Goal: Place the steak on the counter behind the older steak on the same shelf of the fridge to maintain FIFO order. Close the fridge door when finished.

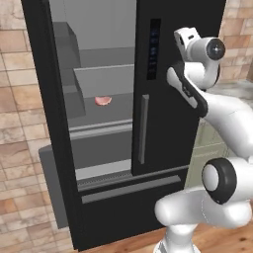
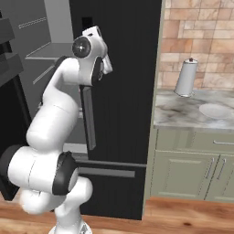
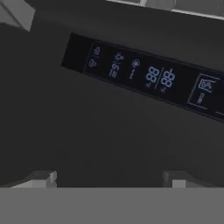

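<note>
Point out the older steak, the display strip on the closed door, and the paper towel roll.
older steak (image 1: pixel 103 101): left base view, centre of the meat.
display strip (image 3: pixel 148 78): hand view, lit digits.
paper towel roll (image 2: pixel 186 77): right base view, side of the roll.

The arm (image 1: pixel 225 118) was glossy white, built of rounded tubular links. Dark grey bands ringed its joints, round grey caps closed the joint ends, and a black strip ran along the forearm link.
</note>
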